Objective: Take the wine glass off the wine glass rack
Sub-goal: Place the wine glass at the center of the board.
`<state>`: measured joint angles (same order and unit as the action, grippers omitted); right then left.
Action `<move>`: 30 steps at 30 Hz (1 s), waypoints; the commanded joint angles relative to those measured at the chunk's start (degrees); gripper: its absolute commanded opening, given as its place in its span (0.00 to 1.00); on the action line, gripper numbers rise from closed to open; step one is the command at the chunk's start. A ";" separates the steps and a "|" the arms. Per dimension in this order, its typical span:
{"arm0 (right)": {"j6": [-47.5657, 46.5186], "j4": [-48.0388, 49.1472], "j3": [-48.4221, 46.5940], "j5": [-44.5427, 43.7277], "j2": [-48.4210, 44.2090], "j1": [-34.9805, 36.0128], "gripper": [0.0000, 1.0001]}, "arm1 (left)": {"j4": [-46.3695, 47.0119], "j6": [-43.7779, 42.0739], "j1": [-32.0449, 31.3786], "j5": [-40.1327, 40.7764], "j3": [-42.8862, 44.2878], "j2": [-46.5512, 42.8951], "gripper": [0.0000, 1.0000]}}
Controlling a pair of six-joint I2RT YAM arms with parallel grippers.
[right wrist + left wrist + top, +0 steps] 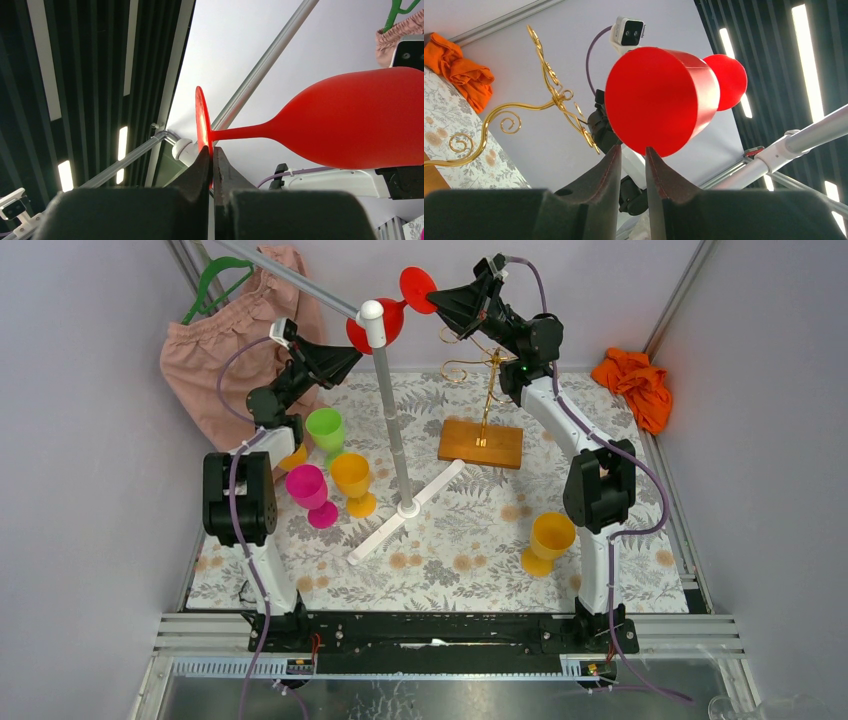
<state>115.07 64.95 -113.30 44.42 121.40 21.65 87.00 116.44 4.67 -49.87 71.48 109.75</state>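
The red wine glass [395,318] hangs sideways in the air, left of and above the wine glass rack [490,370], clear of its gold wire arms. The rack's wooden base [481,443] lies on the table. My right gripper [435,300] is shut on the edge of the glass's round foot [201,120], as the right wrist view [212,150] shows. My left gripper [355,352] is at the bowl's rim; in the left wrist view [632,147] its jaws stand a little apart with the bowl [659,100] just above the tips. The gold arms [549,97] show behind.
A tall white-and-grey pole stand [390,420] with a cross foot [405,510] rises right by the glass. Green [325,428], orange [352,478] and pink [307,487] cups stand at left, a yellow one [548,540] at front right. An orange cloth [633,385] lies and a pink garment [225,350] hangs at the back.
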 commanded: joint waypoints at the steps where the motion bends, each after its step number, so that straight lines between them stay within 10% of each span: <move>1: -0.90 1.82 -0.12 -1.35 3.43 0.18 0.00 | 4.69 -0.95 0.53 -0.61 -0.48 -3.04 0.31; 30: 1.87 1.80 -0.74 2.89 5.40 0.68 0.00 | 4.58 -1.58 -0.28 -0.14 8.37 -1.84 0.32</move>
<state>116.09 65.71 -114.02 43.90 121.93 21.65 86.85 115.96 5.32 -50.02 75.77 107.46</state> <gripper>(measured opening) 0.033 0.317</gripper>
